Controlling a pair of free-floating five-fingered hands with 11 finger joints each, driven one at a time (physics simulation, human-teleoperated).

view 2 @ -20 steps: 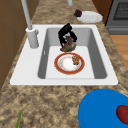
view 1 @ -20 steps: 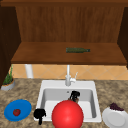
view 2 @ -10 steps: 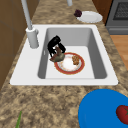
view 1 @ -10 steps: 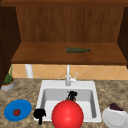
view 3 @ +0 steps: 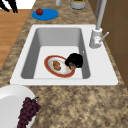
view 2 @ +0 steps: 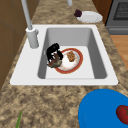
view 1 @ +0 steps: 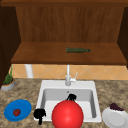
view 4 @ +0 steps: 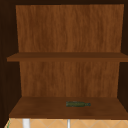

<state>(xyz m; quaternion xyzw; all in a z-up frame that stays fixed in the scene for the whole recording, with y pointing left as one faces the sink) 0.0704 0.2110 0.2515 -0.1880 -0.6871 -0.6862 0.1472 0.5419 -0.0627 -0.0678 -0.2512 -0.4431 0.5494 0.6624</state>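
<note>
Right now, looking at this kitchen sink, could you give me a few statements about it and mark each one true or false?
1. A red-rimmed plate with a piece of brown food lies in the sink basin. True.
2. The right hand is down in the basin at the plate's edge, curled on a small brownish thing. True.
3. The blue plate on the counter carries grapes. False: it carries a tomato; the grapes lie on the white plate.
4. The left hand grips the faucet. False: it hangs at the sink's front left corner, apart from the faucet.
5. A green bottle lies on its side on the lower shelf. True.
</note>
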